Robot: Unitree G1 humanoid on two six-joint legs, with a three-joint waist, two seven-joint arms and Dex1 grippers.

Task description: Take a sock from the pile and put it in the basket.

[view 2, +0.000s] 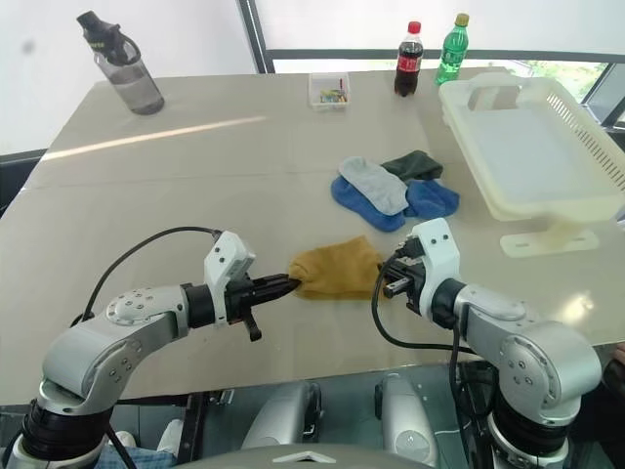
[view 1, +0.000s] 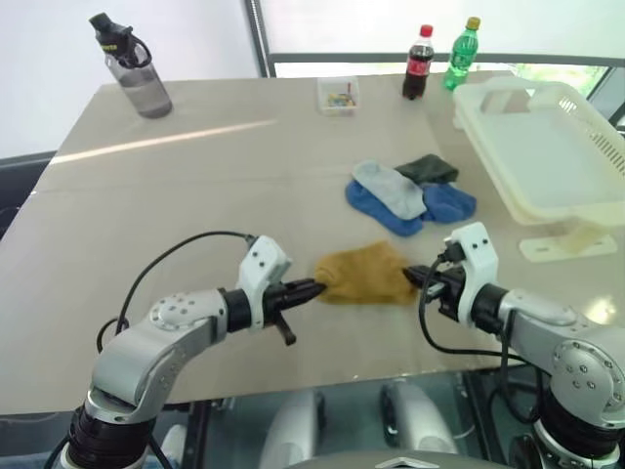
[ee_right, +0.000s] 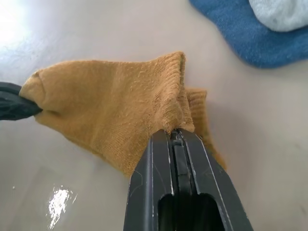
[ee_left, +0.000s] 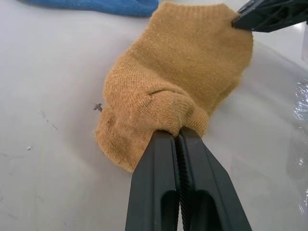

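Smooth beige table [view 1: 195,195], faintly glossy, backed by a pale wall and a window strip.

Nearest, a mustard-yellow sock [view 1: 366,274] of ribbed knit, stretched flat between two grippers close to the near edge. Left gripper [view 1: 314,287] clamped on the sock's left end, slim black fingers [ee_left: 179,187] pressed together over a bunched fold of fabric. Right gripper [view 1: 414,275] pinched tight on the sock's right end at the cuff, fingers [ee_right: 180,187] closed with knit caught between them.

Just beyond, to the right of centre, the pile [view 1: 410,193]: soft blue socks underneath, a light grey one lying across, a dark green one at the far side. Well apart from the yellow sock.

At the right edge, the basket [view 1: 576,200], cream-white plastic, rectangular, with slotted sides and a handle cut-out.

Farther back, a small clear box [view 1: 338,95] of coloured bits, a dark cola bottle [view 1: 418,63] with red cap and a green bottle [view 1: 463,54] with yellow cap. Far left, a clear grey water bottle [view 1: 137,70] with black lid.
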